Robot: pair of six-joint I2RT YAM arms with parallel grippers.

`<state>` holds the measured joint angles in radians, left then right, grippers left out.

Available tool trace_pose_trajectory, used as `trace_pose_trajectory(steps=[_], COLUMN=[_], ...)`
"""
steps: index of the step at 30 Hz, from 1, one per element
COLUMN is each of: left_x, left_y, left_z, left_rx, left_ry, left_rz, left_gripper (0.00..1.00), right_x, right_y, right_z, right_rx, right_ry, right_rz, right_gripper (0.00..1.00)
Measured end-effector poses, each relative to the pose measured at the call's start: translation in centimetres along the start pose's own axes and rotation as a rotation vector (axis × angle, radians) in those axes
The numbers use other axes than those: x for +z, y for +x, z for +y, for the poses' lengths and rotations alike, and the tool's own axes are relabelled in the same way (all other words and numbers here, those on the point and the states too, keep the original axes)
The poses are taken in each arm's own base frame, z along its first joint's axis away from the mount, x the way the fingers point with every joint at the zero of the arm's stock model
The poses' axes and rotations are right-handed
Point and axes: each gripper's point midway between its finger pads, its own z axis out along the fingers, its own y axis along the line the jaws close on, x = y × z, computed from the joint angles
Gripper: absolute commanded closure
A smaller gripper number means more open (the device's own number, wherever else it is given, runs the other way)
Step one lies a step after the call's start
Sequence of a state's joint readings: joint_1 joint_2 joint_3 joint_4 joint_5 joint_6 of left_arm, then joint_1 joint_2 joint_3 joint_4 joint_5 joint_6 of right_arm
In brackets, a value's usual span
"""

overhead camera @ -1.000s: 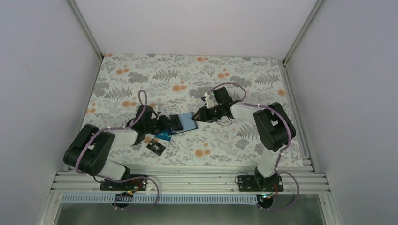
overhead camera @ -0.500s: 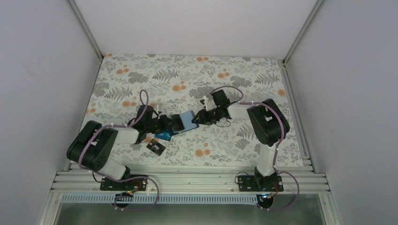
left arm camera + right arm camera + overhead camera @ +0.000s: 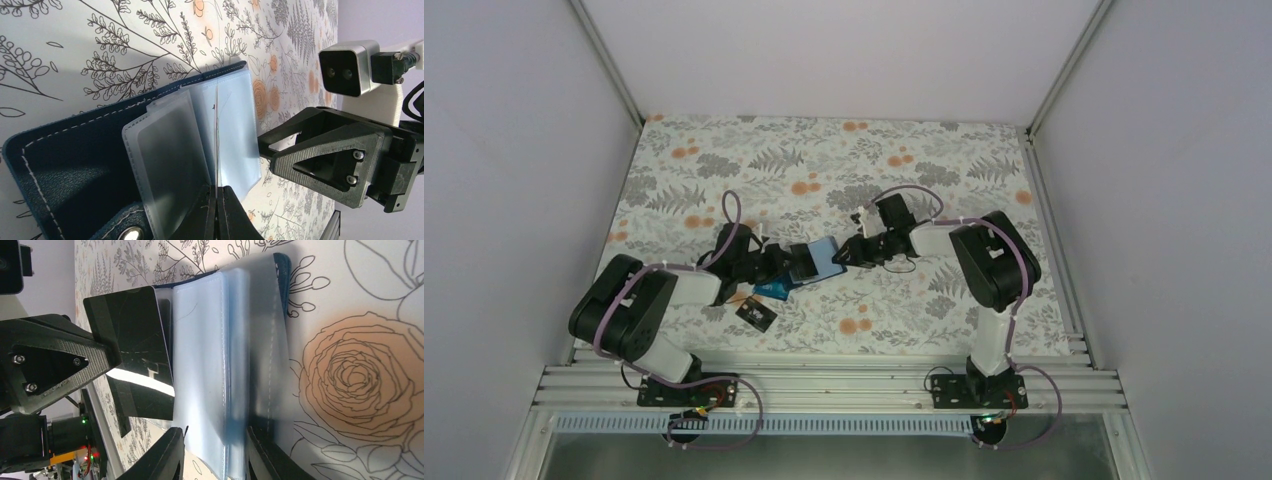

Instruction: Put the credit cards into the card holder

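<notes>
Navy card holder [image 3: 822, 258] lies open on the table [image 3: 724, 170], between your two claws. Your left claw [image 3: 216, 192] is clenched on a black card [image 3: 135, 345] just beside the holder's clear sleeves [image 3: 210, 355]. Your right claw [image 3: 215, 440] straddles those sleeves; you cannot tell if it grips.

The floral-cloth table [image 3: 904, 160] is carrying the open card holder [image 3: 825, 256] mid-table, a teal-blue card [image 3: 774, 291] lying at its seven o'clock, a black card [image 3: 755, 314] beyond.

No legible text, label or brand anywhere; light markings on loose black card [image 3: 756, 314] too small to read.
</notes>
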<state>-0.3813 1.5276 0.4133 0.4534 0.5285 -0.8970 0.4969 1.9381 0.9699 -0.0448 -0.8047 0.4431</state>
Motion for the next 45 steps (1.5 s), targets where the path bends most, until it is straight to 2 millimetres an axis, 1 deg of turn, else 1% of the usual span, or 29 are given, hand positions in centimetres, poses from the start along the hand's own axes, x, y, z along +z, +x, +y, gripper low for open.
trace_pose_trajectory(steps=[7, 17, 27, 38, 45], left_x=[0.2, 0.2, -1.1, -0.2, -0.1], left_y=[0.0, 0.3, 0.0, 0.2, 0.2], left_z=[0.0, 0.1, 0.2, 0.8, 0.3], left_rx=[-0.022, -0.052, -0.046, -0.065, -0.07], left_ry=[0.008, 0.004, -0.051, -0.039, -0.011], left_rz=[0.006, 0.018, -0.015, 0.004, 0.013], left_gripper=[0.98, 0.98, 0.98, 0.98, 0.98], right_x=[0.0, -0.1, 0.0, 0.0, -0.1], right_y=[0.4, 1.4, 1.4, 1.5, 1.4], right_z=[0.1, 0.3, 0.3, 0.2, 0.3], right_rx=[-0.007, 0.004, 0.008, 0.009, 0.008], right_ry=[-0.017, -0.027, -0.028, -0.027, -0.027], right_rz=[0.0, 0.012, 0.011, 0.011, 0.01], right_gripper=[0.67, 0.67, 0.67, 0.67, 0.68])
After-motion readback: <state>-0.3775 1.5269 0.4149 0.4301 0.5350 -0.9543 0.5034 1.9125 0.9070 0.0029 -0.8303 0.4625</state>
